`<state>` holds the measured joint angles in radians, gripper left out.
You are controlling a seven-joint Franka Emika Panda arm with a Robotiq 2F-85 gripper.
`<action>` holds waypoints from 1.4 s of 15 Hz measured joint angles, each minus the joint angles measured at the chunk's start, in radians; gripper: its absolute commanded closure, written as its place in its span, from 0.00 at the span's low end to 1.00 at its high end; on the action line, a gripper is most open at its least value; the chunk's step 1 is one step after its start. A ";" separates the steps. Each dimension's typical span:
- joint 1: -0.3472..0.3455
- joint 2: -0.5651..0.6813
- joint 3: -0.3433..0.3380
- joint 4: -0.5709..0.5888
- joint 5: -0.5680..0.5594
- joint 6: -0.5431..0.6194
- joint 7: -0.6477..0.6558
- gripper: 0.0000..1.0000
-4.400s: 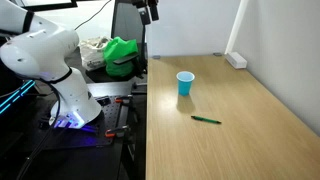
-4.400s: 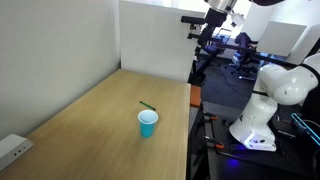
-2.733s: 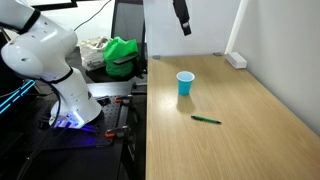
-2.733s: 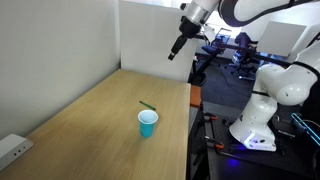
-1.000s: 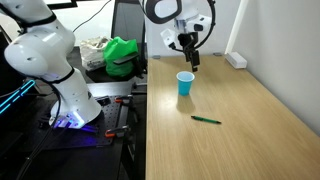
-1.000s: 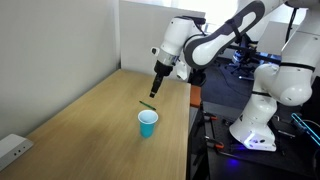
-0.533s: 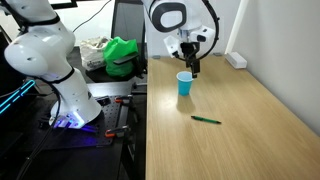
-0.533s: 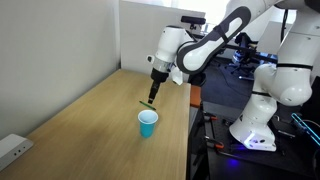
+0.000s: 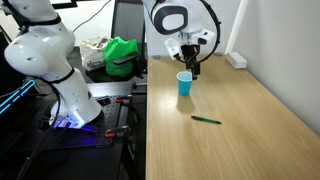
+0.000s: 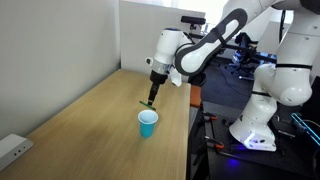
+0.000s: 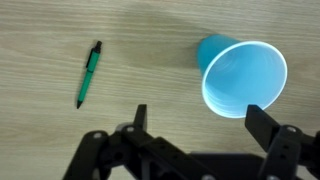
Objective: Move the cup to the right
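Note:
The light-blue cup (image 9: 185, 83) stands upright on the wooden table (image 9: 250, 120); it also shows in the other exterior view (image 10: 148, 123) and, open mouth up, in the wrist view (image 11: 242, 76). My gripper (image 9: 196, 70) hangs just above and beside the cup, seen too in the exterior view (image 10: 151, 100). In the wrist view the gripper (image 11: 199, 112) is open, its two fingers spread wide below the cup's rim, with nothing between them. The green pen (image 11: 88, 74) lies on the table to one side, apart from the cup.
The pen also shows in both exterior views (image 9: 206, 120) (image 10: 147, 105). A white power strip (image 9: 236, 60) lies at the table's far edge. A green cloth (image 9: 122, 55) and clutter sit off the table beside the robot base (image 9: 70, 95).
The arm has swung down from high above the table to just above the cup; in the last half second it lowered slightly more. Cup and pen have not moved.

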<state>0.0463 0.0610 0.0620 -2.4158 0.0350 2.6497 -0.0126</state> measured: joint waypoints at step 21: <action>0.004 0.222 0.017 0.128 -0.004 -0.004 -0.001 0.27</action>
<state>0.0508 0.2831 0.0793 -2.2875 0.0309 2.6460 -0.0137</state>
